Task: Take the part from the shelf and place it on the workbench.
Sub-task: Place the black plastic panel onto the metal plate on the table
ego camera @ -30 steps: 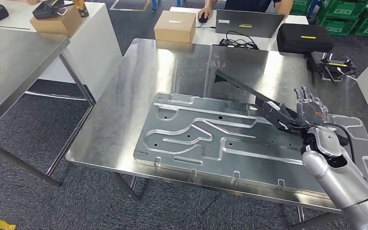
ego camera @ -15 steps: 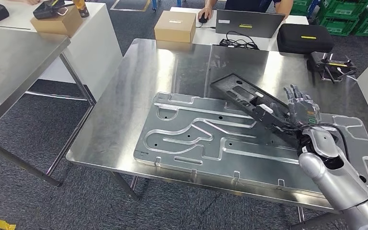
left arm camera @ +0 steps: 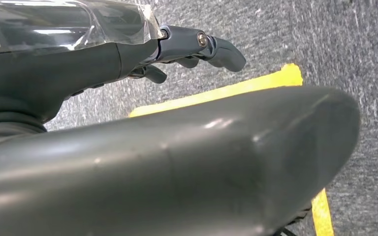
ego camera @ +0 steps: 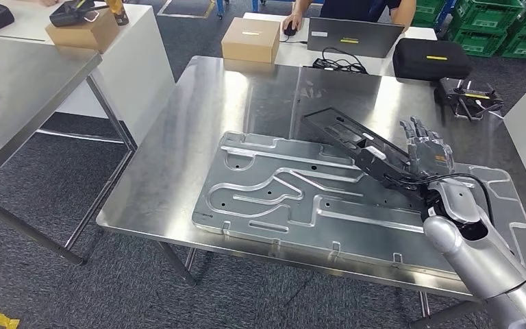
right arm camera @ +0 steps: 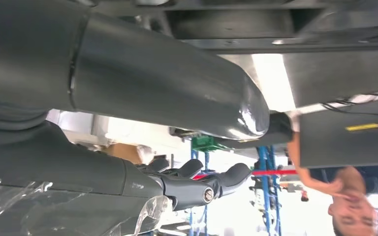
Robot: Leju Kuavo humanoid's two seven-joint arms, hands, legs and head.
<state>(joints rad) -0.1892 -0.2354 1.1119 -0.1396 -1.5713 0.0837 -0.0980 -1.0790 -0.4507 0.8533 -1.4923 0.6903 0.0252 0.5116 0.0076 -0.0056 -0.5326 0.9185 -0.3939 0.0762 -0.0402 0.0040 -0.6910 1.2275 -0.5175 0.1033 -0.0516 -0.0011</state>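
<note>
The part [ego camera: 356, 140] is a long black moulded piece. It slants over the steel workbench [ego camera: 178, 157], its broad face up, above a large stamped metal plate [ego camera: 281, 199] lying there. My right hand [ego camera: 428, 156] holds the part's near end at the right of the plate, thumb against it, the other fingers standing upright and apart. I cannot tell whether the far end touches the bench. In the right wrist view the thumb [right arm camera: 167, 88] lies under the dark part [right arm camera: 236, 22]. My left hand [left arm camera: 78, 64] hangs over the floor, holding nothing, fingers [left arm camera: 202, 46] loosely extended.
A cardboard box [ego camera: 250, 39], a laptop [ego camera: 355, 34] with a person behind it, a black case [ego camera: 430, 58] and a black device [ego camera: 469, 92] sit at the far edge. Another steel table [ego camera: 20, 82] stands to the left. Green crates [ego camera: 507, 31] are at the back right.
The black part has turned in my right hand from edge-on to broad face up and come down closer to the plate. The hand has shifted slightly left.
</note>
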